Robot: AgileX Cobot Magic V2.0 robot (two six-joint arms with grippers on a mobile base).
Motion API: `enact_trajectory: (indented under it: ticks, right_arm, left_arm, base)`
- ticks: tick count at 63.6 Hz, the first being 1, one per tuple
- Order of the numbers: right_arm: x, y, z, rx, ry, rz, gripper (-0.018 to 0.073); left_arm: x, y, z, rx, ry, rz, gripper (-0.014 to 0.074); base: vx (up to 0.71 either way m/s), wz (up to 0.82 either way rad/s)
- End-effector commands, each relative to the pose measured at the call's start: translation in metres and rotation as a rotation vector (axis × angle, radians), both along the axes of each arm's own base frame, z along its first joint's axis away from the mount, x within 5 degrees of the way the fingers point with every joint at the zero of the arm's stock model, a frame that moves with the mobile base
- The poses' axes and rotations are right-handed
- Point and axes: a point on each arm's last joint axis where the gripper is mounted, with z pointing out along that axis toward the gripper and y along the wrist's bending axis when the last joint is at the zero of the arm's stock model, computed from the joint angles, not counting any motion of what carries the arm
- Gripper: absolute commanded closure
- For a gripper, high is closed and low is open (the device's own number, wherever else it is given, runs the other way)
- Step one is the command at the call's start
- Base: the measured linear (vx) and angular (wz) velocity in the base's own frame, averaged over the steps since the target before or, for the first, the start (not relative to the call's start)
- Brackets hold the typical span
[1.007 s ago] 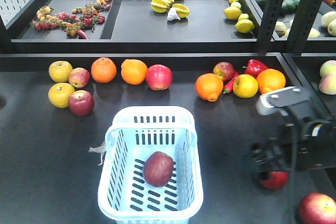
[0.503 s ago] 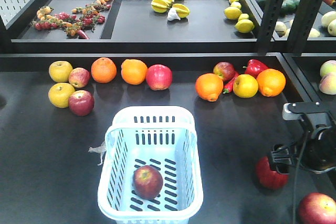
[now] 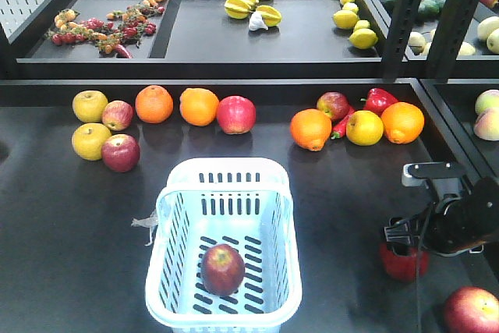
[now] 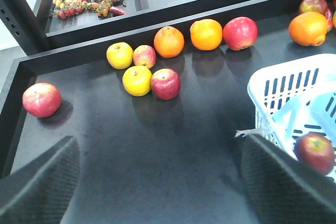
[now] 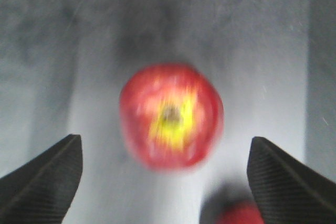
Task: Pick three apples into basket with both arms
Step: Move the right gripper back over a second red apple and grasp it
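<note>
Shows the right gripper [image 3: 399, 238] dropped lower than a second ago, now just above a red apple [image 3: 404, 263] on the black table [image 3: 70, 224], right of the basket [image 3: 226, 168]. Shows also an apple in the basket [image 3: 223, 268], rolled upright since then and settled near the front end. That looks like one of three delivered. Points to a second pick about to begin, with no grasp yet.

From the right wrist, blurred by motion: black fingers [image 5: 47, 171] spread wide, flanking the apple's yellow stem end without touching. Places the right arm [image 3: 468, 220] reaching in from the right edge, wrist bent down over the fruit.

From the left wrist: left gripper [image 4: 161, 139] likewise spread wide and empty, hovering left of the basket — a dark red apple [image 4: 165, 83] ahead. Leaves a further apple [image 3: 471, 309] at the near right corner.
</note>
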Motion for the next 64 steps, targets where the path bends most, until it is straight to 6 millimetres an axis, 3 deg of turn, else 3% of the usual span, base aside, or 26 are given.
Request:
enact_trajectory:
  ticks: [1, 23, 41, 50, 64]
  right_arm:
    - [0.013, -0.001, 0.007, -0.002, -0.104, -0.015, -0.0037]
    - [0.018, -0.002, -0.028, 0.002, -0.052, -0.044, -0.0014]
    - [0.017, -0.001, -0.03, 0.032, -0.03, -0.091, 0.0212]
    - [0.014, 0.0, -0.017, 0.04, -0.038, -0.092, 0.0235]
    - [0.003, 0.003, 0.036, 0.072, -0.12, -0.089, 0.0236]
  left_arm:
    - [0.002, -0.001, 0.011, -0.015, -0.079, -0.011, 0.0004]
    - [0.002, -0.001, 0.011, -0.015, -0.079, -0.011, 0.0004]
    - [0.002, -0.001, 0.011, -0.015, -0.079, -0.011, 0.0004]
    - [0.002, -0.001, 0.011, -0.015, -0.079, -0.011, 0.0004]
    - [0.002, -0.001, 0.011, -0.015, -0.079, -0.011, 0.0004]
  base:
    - [0.0, 0.0]
    - [0.0, 0.0]
    - [0.0, 0.0]
    - [0.0, 0.0]
    - [0.0, 0.0]
